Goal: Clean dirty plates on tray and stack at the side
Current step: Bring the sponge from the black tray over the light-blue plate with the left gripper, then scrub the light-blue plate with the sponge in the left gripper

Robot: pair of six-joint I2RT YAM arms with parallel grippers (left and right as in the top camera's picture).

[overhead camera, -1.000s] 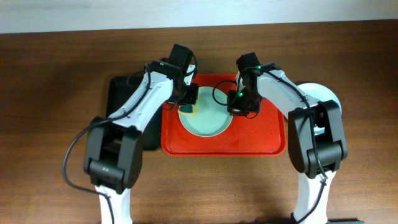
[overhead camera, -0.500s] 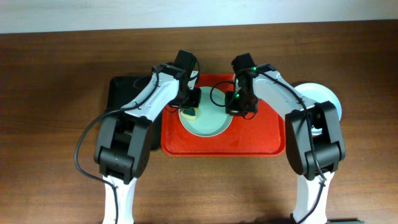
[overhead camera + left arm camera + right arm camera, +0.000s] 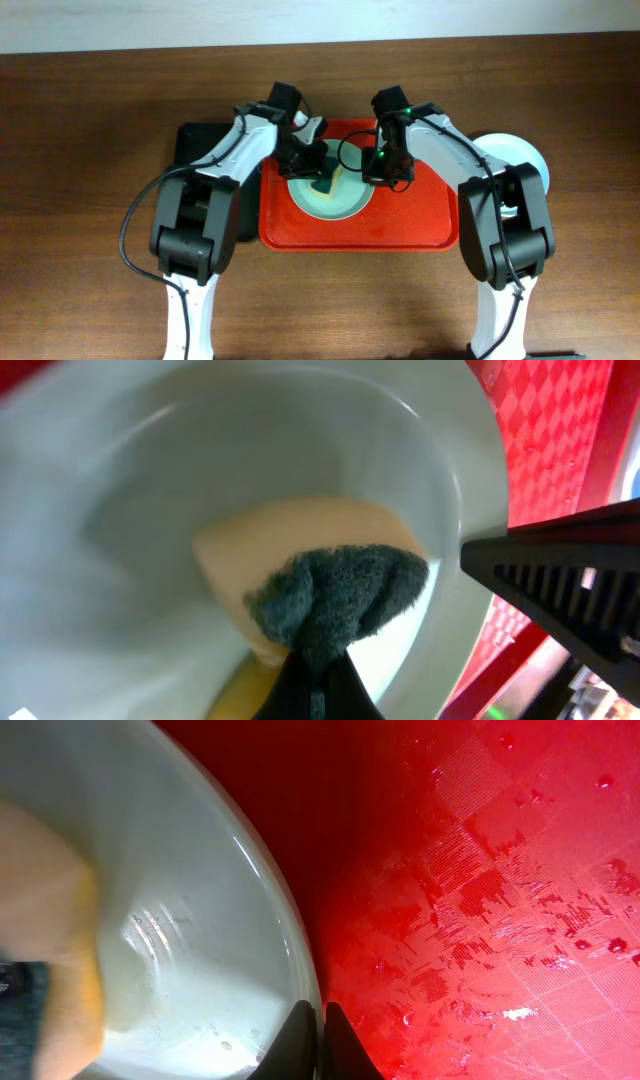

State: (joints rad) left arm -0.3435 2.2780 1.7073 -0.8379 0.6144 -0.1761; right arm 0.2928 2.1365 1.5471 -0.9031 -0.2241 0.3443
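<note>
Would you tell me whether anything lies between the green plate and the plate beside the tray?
Nothing loose shows: only the tray's red floor and raised rim separate the green plate from the pale plate. The right arm spans above.

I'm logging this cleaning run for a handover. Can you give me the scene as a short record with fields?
plate being cleaned: pale green plate, on the red tray
left gripper: shut on sponge, sponge on the plate
right gripper: shut on the plate's right rim
beside tray: black tray to the left, pale plate to the right
</note>
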